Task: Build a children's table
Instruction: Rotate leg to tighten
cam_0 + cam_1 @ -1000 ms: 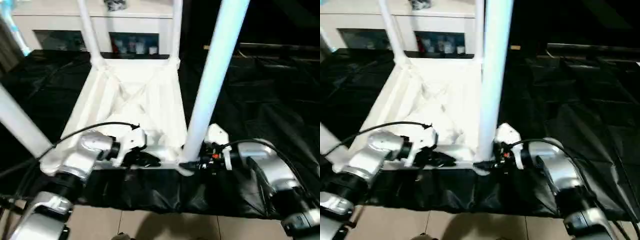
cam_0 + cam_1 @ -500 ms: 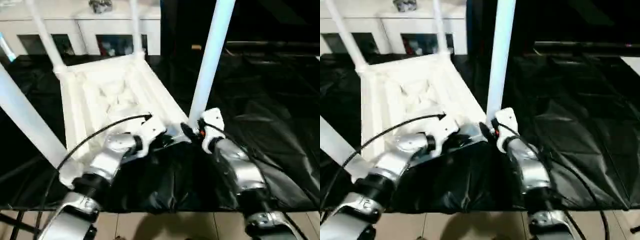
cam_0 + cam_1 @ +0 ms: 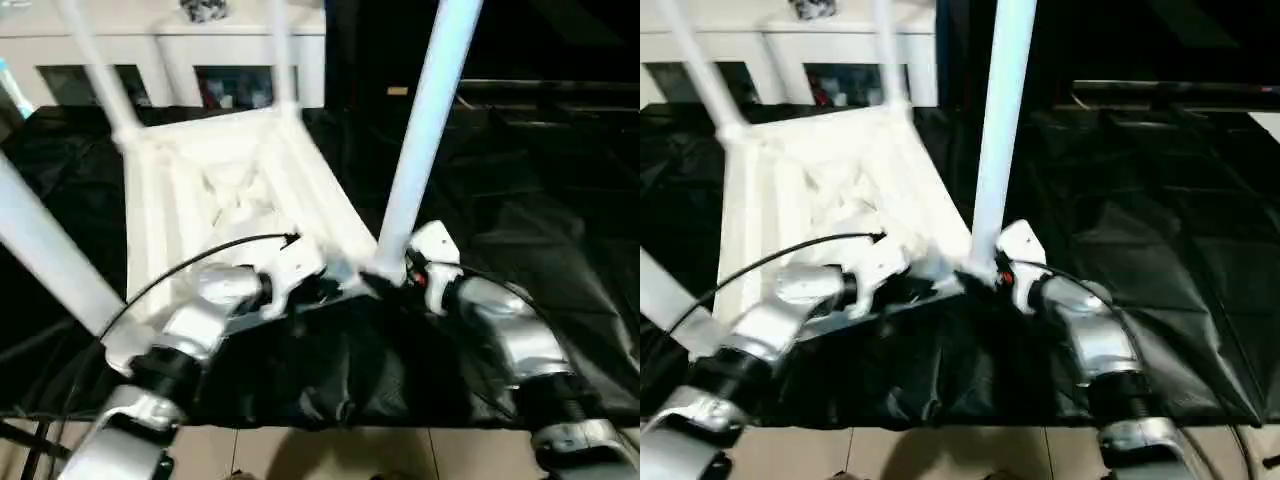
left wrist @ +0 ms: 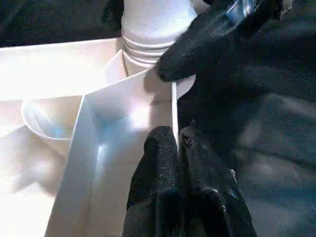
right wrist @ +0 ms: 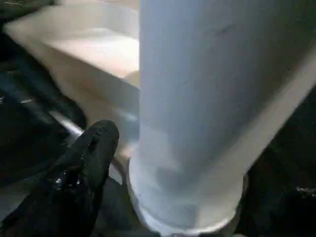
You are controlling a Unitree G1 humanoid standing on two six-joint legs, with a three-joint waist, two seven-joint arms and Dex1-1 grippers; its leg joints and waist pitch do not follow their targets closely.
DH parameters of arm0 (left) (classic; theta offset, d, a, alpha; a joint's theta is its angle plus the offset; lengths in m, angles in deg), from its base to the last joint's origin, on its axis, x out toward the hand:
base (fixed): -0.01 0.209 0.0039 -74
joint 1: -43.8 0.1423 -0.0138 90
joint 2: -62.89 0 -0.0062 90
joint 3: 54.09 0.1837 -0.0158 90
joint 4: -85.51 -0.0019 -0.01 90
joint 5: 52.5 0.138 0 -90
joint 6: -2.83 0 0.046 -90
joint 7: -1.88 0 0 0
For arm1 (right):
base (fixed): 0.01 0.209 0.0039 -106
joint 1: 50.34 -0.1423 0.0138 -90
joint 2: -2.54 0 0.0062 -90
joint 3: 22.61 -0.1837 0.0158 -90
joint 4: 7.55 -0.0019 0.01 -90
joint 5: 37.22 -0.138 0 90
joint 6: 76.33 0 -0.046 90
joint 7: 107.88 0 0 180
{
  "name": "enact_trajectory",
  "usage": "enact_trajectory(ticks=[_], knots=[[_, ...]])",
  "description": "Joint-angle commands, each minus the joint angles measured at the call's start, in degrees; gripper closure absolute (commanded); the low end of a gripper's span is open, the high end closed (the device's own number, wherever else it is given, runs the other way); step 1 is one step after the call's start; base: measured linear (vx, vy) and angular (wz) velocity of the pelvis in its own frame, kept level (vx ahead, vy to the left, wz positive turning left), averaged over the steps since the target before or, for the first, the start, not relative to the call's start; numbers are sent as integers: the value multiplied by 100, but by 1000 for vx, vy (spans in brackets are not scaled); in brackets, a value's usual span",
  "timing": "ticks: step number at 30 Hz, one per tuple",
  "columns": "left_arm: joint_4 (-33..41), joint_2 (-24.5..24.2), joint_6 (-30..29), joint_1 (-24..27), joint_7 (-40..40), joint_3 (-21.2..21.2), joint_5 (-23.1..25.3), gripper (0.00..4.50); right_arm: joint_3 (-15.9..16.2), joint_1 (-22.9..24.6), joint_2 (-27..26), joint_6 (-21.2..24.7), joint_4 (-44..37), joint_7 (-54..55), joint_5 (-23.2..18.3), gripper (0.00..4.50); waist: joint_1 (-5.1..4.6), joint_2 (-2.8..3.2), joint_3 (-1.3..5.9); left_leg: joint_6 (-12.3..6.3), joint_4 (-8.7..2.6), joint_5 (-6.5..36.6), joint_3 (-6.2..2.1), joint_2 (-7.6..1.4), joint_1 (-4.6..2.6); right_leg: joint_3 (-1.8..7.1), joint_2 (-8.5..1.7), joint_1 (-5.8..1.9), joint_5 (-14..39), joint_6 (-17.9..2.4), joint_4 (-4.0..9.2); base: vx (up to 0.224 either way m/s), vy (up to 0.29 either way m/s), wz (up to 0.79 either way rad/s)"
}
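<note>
The white plastic rectangular tabletop [image 3: 235, 190] is lying upside down on the black crinkled sheeting [image 3: 530, 200], ribbed underside up, skewed so its near edge runs diagonally across the robot's front. Its long axis is running away from the robot toward the white cabinet with glass doors [image 3: 200, 60], swung a little leftward at the far end. The four long tapered white tubular legs are standing in the corner sockets and pointing upward; the near-right leg [image 3: 420, 140] is leaning slightly right.

The left gripper [image 4: 178, 143] is pinching the thin near rim wall of the tabletop, its black fingers nearly together with the wall between them. The right gripper [image 3: 395, 280] is sitting at the base of the near-right leg, one finger [image 5: 91, 148] touching beside the socket collar; whether it is clamping I cannot tell.

To do this step well (swivelling the table, I judge), keep the rim grip firm as the tabletop turns, and move both hands sideways together rather than pressing down the leg's axis.
</note>
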State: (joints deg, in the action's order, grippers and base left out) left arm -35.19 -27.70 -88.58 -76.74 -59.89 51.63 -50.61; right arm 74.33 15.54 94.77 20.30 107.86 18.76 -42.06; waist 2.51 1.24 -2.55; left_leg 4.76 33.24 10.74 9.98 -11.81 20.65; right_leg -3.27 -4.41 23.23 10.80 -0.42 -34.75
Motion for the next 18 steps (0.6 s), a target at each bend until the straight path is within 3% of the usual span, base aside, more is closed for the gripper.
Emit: enact_trajectory(ticks=[1, 2, 5, 6, 18], knots=[[90, -9, 198, -52, -350, 61, -164, 450, 227, 35, 69, -50, -268, -698, -202, 65, 32, -37, 357, -553, -314, 907, 20, -122, -7, 222, -286, -356, 376, -1512, 351, 0, 0, 0], [82, -60, 227, -53, -427, 70, -169, 450, 252, 37, 128, -57, -271, -813, -205, 65, 43, -61, 354, -563, -313, 891, 26, -135, -8, 216, -285, -340, 367, -1535, 342, 0, 0, 0], [38, -240, 308, -77, -700, 100, -201, 450, 362, 11, 322, -54, -249, -1242, -296, 65, 94, -39, 347, -501, -314, 984, 27, -148, -26, 212, -302, -314, 569, -1542, 354, 0, 0, 0], [15, -295, 351, -89, -787, 108, -212, 450, 401, 0, 376, -39, -239, -1390, -330, 65, 108, -79, 347, -484, -311, 1020, 34, -146, -30, 212, -302, -312, 626, -1520, 359, 0, 0, 0], [-210, -449, 584, -206, -1183, 154, -227, 450, 576, -64, 410, -119, -112, -1754, -301, 161, 152, -103, 358, -468, -300, 793, 23, -137, -1, 206, -322, -322, 583, -1459, 323, 0, 0, 0]])
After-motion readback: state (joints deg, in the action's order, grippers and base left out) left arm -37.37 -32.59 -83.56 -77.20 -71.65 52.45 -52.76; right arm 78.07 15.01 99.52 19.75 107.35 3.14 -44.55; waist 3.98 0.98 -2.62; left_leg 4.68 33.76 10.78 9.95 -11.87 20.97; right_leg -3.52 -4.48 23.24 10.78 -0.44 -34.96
